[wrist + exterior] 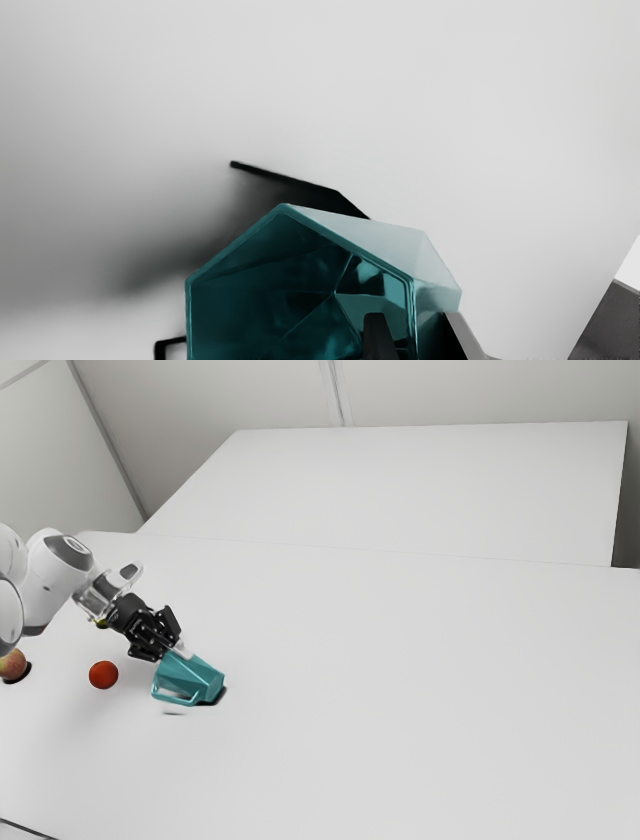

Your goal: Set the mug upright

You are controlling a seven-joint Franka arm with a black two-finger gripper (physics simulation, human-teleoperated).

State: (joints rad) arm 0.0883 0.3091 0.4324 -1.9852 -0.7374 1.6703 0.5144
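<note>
1. a black gripper (180,650) closes on the wall of a teal mug (195,677), one finger (376,336) inside its mouth and the other (467,334) outside, at a white table (400,690).
2. the mug leans well away from upright, its open mouth toward the gripper and its base on the far side, toward the exterior view's right and the table.
3. in the wrist view, the mug's faceted interior lies just ahead of the gripper, the mouth rim raised above a dark shadow (300,187) on the table.
4. the handle (155,687) juts from the mug's side toward the exterior view's left, apart from a small shadow beneath it.
5. the white arm (60,565) reaches in from the exterior view's left, angled down to the mug.
6. a red ball (103,674) sits near the mug, toward the exterior view's left; a peach-colored fruit (12,663) rests farther out, near that view's edge.
</note>
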